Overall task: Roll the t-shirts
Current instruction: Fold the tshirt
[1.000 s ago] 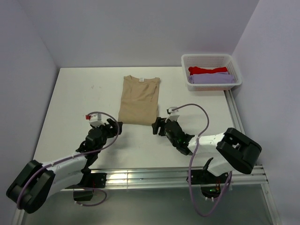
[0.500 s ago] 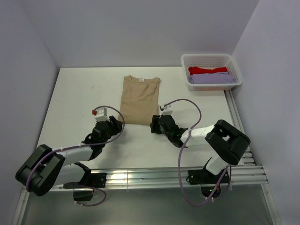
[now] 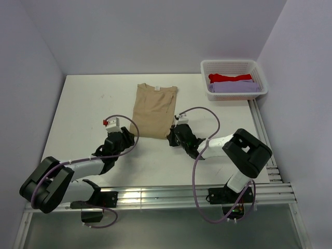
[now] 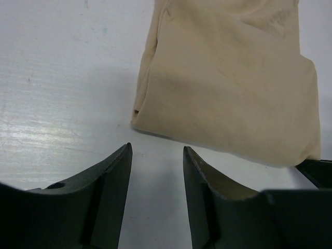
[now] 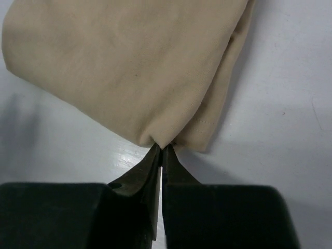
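A tan t-shirt (image 3: 154, 110) lies folded into a long strip on the white table, collar at the far end. My right gripper (image 3: 173, 136) is at its near right corner. In the right wrist view the gripper (image 5: 162, 148) is shut, pinching a bit of the tan hem (image 5: 124, 67). My left gripper (image 3: 127, 137) sits low by the near left corner. In the left wrist view it (image 4: 156, 148) is open over bare table, just short of the shirt's edge (image 4: 228, 83). A red t-shirt (image 3: 228, 78) and a lavender one (image 3: 234, 87) lie in the basket.
A white lattice basket (image 3: 236, 95) stands at the far right corner of the table (image 3: 83, 104). Grey walls close in the back and both sides. A metal rail (image 3: 171, 194) runs along the near edge.
Both arms reached forward to the shirt's near hem. The right jaws closed onto the hem corner. The left jaws narrowed but still stand apart.
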Tool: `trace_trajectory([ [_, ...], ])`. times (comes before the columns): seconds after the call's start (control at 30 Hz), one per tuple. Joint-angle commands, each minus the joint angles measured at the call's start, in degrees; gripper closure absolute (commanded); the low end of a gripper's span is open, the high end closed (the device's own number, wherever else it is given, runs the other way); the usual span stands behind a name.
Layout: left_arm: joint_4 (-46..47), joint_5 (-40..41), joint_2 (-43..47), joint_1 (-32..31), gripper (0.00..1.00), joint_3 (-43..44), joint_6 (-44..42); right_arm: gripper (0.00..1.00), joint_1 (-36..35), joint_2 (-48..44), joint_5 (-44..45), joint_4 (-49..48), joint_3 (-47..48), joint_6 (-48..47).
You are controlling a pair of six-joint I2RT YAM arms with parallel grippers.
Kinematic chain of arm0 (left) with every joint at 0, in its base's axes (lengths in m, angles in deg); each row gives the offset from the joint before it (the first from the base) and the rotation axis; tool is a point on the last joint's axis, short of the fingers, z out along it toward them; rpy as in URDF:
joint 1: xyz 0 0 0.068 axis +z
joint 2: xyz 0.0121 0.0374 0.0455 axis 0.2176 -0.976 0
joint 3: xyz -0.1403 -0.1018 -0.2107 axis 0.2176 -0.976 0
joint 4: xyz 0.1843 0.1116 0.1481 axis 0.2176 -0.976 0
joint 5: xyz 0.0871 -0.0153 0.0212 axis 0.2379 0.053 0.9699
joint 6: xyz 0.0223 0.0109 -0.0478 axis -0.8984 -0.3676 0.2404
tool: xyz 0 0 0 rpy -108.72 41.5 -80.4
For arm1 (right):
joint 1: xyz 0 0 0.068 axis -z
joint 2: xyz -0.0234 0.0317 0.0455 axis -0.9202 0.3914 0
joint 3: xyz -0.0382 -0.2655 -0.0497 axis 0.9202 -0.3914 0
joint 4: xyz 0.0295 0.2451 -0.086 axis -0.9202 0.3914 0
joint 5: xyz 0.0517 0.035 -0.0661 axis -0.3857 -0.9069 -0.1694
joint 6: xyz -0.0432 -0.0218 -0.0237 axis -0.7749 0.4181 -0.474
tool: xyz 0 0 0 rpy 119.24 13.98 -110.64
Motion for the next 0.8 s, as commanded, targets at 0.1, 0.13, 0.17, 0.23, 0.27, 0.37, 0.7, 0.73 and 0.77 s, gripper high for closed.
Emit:
trace_trajectory([
  [0.1, 2.5, -0.4, -1.0, -0.7, 0.52, 1.7, -2.1, 1.0, 1.8, -0.7, -1.4, -2.3, -0.3, 0.9],
  [0.13, 2.7, -0.1, -0.8, -1.2, 0.52, 1.5, -2.7, 1.0, 2.2, -1.4, -1.6, -2.8, -1.0, 1.0],
  [0.17, 3.2, 0.4, -0.4, -2.2, 0.51, 1.0, -3.0, 1.0, 2.4, -2.8, -1.6, -3.9, -2.6, 1.2],
  [0.23, 3.7, 0.9, 0.2, -3.3, 0.5, 0.6, -3.5, 1.0, 2.8, -4.3, -1.3, -4.7, -4.3, 1.5],
  [0.27, 3.7, 0.9, 0.9, -3.8, 0.49, 0.4, -3.5, 1.0, 2.8, -5.2, -1.1, -5.1, -5.8, 1.5],
  [0.37, 3.7, -0.5, 2.7, -4.4, 0.47, -0.5, -3.0, 1.0, 2.8, -9.3, -0.3, -3.8, -7.8, 1.0],
  [0.7, 6.9, -5.9, 7.1, -5.1, 0.42, -5.9, -1.4, 1.0, 2.8, -18.0, 0.2, -1.1, -14.9, 2.5],
  [0.73, 7.1, -5.6, 6.9, -5.5, 0.42, -6.0, -1.4, 1.0, 2.8, -18.3, 0.5, -0.9, -15.1, 2.5],
  [0.77, 7.4, -5.6, 6.4, -5.8, 0.41, -6.0, -1.5, 1.0, 2.8, -18.8, 0.7, -1.0, -15.9, 2.5],
])
